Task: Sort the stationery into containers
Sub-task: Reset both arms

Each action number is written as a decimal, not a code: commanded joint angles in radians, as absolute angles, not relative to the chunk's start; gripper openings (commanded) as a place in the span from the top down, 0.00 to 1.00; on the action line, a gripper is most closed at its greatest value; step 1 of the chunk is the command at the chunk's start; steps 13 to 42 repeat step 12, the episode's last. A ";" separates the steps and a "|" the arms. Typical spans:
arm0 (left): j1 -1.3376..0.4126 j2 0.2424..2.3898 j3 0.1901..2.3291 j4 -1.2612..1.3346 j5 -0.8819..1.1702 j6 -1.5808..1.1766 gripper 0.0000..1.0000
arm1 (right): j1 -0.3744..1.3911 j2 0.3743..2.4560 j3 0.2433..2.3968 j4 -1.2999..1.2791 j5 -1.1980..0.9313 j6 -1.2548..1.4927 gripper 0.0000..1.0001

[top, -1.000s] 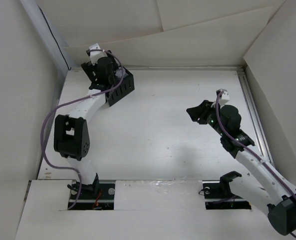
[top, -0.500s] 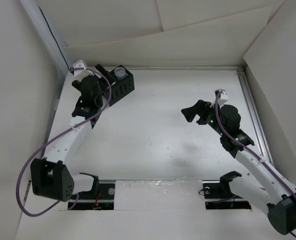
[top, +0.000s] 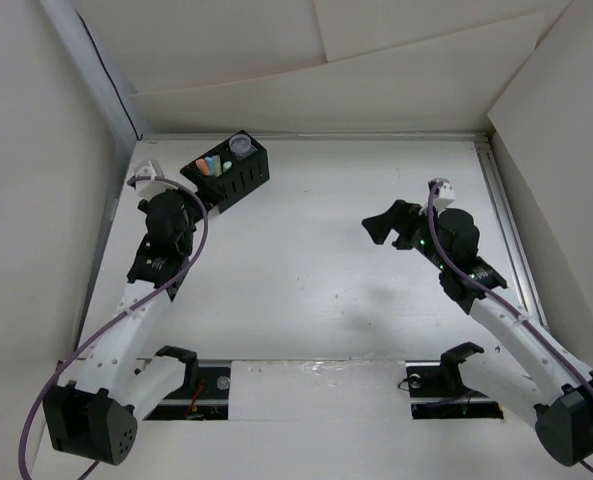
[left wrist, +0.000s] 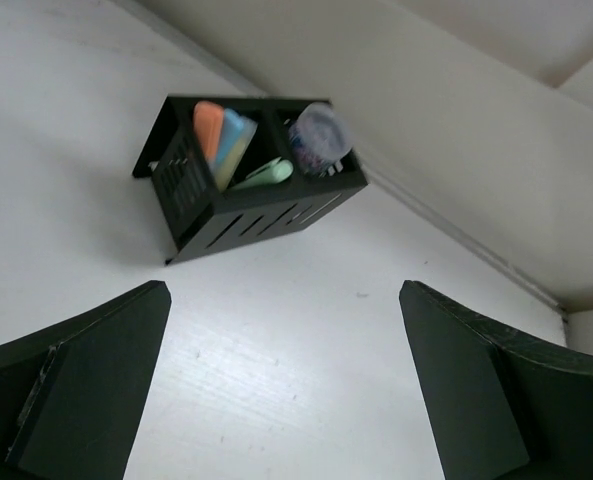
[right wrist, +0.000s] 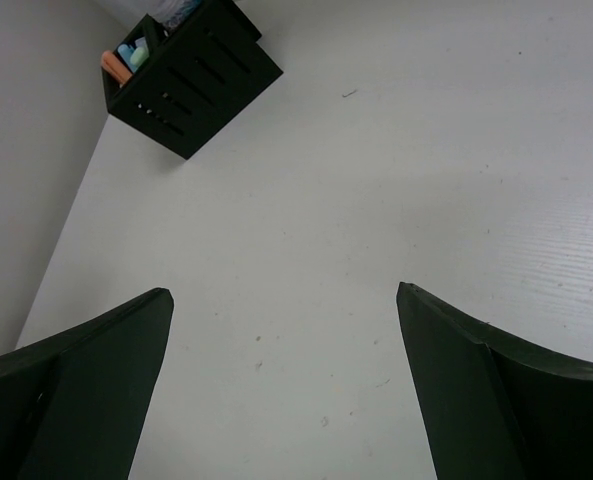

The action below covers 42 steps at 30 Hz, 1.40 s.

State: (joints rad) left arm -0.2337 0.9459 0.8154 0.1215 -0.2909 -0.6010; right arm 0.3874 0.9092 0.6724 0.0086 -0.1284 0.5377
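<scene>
The black slotted organiser (top: 244, 180) stands at the table's far left, and shows in the left wrist view (left wrist: 266, 215) and the right wrist view (right wrist: 206, 80). Orange-tipped, blue, yellow and green sticks (left wrist: 231, 150) stand in one compartment (top: 211, 165). A pale round roll (left wrist: 319, 135) sits in the neighbouring one (top: 240, 146). My left gripper (top: 186, 200) hangs open just short of the organiser, nothing between its fingers (left wrist: 283, 290). My right gripper (top: 384, 225) is open and empty over bare table at the right (right wrist: 285, 292).
White walls (top: 66, 200) close in the table on the left, back and right. A metal rail (top: 506, 220) runs along the right edge. Both arm bases (top: 306, 385) sit at the near edge.
The left arm has drawn back from over the organiser toward the near left, uncovering its contents. The right gripper's fingers have spread wider; that arm has barely shifted.
</scene>
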 commanded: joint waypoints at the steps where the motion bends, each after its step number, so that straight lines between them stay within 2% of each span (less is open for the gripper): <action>1: -0.229 0.898 0.764 0.065 -0.298 -0.627 0.00 | 0.396 0.905 0.706 0.051 -0.132 0.526 0.00; 12: -0.229 0.833 0.753 0.008 -0.331 -0.591 0.00 | 0.405 0.905 0.706 0.051 -0.132 0.526 0.00; 42: -0.229 0.833 0.753 0.008 -0.331 -0.591 0.00 | 0.405 0.905 0.706 0.051 -0.132 0.526 0.00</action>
